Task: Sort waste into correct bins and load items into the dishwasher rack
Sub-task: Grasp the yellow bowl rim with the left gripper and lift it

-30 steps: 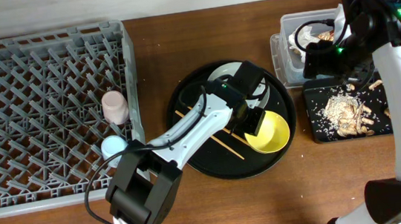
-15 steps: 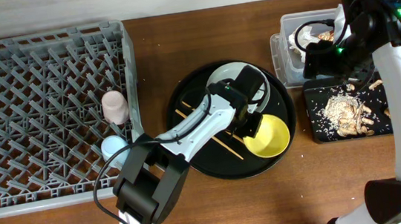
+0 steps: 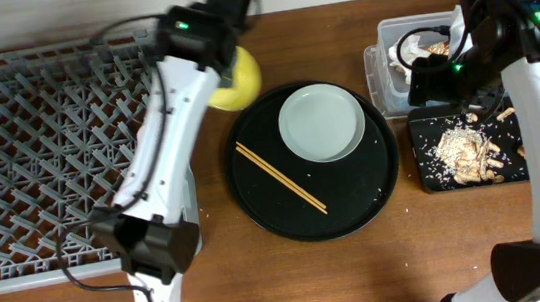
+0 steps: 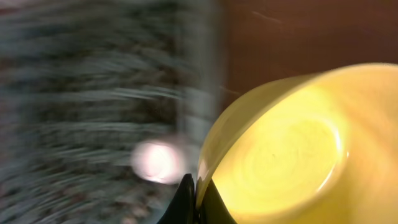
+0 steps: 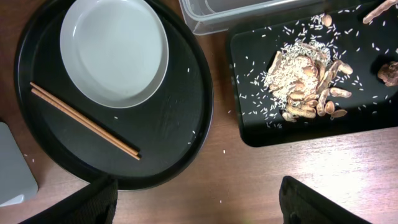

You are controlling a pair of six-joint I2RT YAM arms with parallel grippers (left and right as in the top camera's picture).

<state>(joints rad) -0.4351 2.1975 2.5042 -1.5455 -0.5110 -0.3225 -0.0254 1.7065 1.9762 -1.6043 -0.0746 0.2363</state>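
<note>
Presently held: the yellow bowl [image 4: 286, 149], pinched at its rim by the left end effector [image 4: 194, 198], its fingers closed down to the thickness of the bowl's wall. The bowl hangs tilted, with its hollow showing in the left wrist view.
Bowl from the rack: just outside the dishwasher rack [image 3: 39, 53], off its far right corner and over bare counter [image 3: 337, 23]. From overhead it is half hidden under the arm.
Direction of the coming move: the rack lies to the left of the bowl, so I judge the bowl must cross the right wall and come down among the pegs.
Nearer arm: the left, which reaches along the rack's right side. The right end effector [image 5: 199, 205] is well away from the rack, spread wide and holding nothing.
Edges: the rack's right wall stands between the bowl and the pegs, so the bowl's lower rim should clear it.
Open room: most peg rows look free from overhead. The left wrist view is smeared, and a pale round blur [image 4: 155, 162] inside the rack near the wall cannot be named.
Waiting to the right of the rack: the plate [image 3: 321, 122] and the chopsticks [image 3: 281, 177] lie apart on the round serving tray [image 3: 356, 202]. The chopsticks' long axis slants away from the rack.
Farthest from the rack: the clear tub [image 3: 379, 69] and the black tray [image 3: 513, 171] holding food scraps [image 3: 466, 150].
</note>
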